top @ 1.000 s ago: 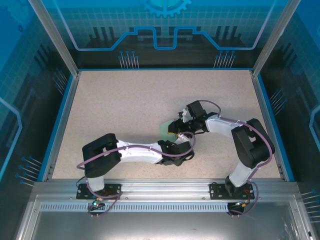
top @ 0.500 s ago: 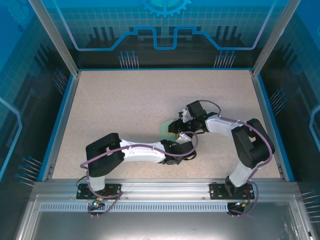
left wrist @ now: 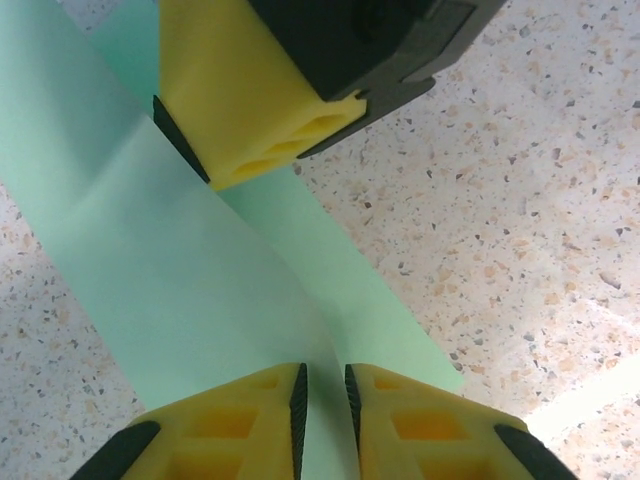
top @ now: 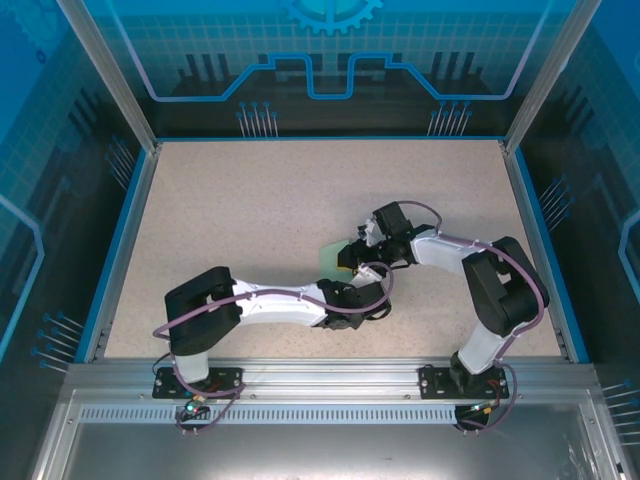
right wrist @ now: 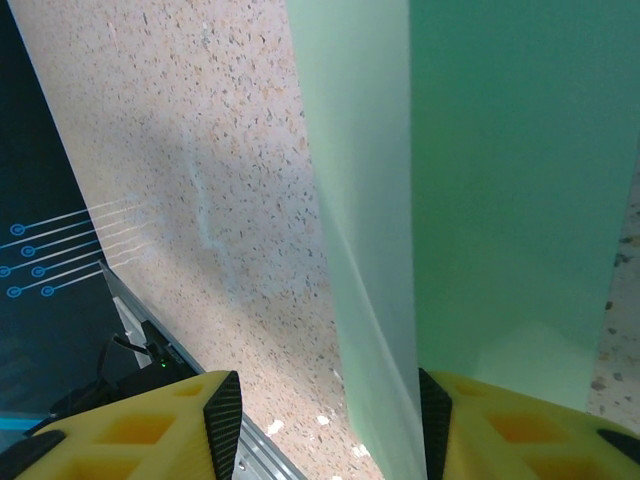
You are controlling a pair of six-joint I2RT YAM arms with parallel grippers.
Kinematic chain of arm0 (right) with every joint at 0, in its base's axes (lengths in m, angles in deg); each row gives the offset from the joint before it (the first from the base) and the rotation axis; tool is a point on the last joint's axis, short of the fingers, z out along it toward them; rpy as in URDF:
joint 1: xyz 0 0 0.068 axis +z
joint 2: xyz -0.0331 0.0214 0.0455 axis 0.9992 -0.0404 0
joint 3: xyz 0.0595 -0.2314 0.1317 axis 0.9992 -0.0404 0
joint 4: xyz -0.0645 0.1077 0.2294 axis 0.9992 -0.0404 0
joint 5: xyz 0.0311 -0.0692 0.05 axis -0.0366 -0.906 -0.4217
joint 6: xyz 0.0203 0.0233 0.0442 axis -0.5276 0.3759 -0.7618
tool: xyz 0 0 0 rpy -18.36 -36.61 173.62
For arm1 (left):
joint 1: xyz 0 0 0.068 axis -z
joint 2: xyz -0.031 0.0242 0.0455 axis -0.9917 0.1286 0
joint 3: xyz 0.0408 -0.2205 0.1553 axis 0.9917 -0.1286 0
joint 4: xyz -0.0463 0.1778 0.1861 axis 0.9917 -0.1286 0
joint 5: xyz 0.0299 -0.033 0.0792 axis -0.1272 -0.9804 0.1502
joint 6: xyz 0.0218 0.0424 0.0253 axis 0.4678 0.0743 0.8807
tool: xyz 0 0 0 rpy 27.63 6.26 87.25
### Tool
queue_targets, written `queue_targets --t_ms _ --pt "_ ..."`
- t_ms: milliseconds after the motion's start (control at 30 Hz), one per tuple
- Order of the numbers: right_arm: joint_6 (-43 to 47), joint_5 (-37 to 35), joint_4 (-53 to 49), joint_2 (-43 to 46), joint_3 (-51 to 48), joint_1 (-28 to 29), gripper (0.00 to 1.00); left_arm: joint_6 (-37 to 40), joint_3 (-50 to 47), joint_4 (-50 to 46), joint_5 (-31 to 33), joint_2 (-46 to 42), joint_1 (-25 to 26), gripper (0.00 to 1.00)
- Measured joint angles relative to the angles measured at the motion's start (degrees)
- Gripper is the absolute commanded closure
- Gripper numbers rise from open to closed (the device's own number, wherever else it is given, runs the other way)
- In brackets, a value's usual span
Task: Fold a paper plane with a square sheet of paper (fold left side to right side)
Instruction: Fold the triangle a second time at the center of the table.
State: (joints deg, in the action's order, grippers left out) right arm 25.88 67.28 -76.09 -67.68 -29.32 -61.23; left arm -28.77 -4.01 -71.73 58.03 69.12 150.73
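The square sheet of paper [top: 331,258] is pale mint green and lies at the table's middle, one layer curving up over another [left wrist: 200,290]. My left gripper [left wrist: 322,395] reaches in from the near side [top: 347,279]. Its pads stand a narrow slit apart, and the raised paper edge runs between them. My right gripper [top: 351,256] comes from the right with its jaws half open. In the right wrist view the paper [right wrist: 500,180] rests against the right pad of that gripper [right wrist: 330,400], and the left pad is free. One yellow right finger [left wrist: 240,110] presses on the sheet.
The speckled beige table [top: 260,200] has a blue rim [top: 120,240] and glass walls around it. A metal rail [top: 320,375] runs along the near edge by the arm bases. Open tabletop lies to the left of and behind the paper.
The left arm shifted slightly right and then back, staying at the paper's near edge. The paper's raised layer looks a little flatter. The right arm has not moved.
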Motion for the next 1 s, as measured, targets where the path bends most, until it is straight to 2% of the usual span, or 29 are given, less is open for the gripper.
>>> queue_targets --t_ms 400,533,567,733,900,1000 --pt "1.1 -1.0 -0.5 0.0 0.7 0.0 0.48 0.0 -3.4 1.3 -1.6 -4.3 0.0 0.95" --pt "2.6 -1.1 -0.4 1.2 0.7 -0.2 0.46 -0.1 -4.8 3.0 -3.8 -6.0 -0.8 0.96" --pt "3.0 -1.3 -0.4 2.0 0.7 -0.3 0.45 -0.1 -5.3 3.5 -4.6 -6.6 -1.2 0.97" --pt "4.0 -1.4 2.3 8.9 -0.2 -1.9 0.31 -0.4 -9.7 7.7 -10.2 -10.7 -3.9 0.98" --pt "5.5 -2.7 3.8 17.7 -4.2 -4.8 0.31 -0.9 -14.4 12.6 -17.4 -15.3 -8.0 0.97" --pt "7.0 -4.3 2.9 21.7 -7.2 -5.9 0.39 -2.0 -17.3 15.9 -22.4 -17.6 -11.3 0.96"
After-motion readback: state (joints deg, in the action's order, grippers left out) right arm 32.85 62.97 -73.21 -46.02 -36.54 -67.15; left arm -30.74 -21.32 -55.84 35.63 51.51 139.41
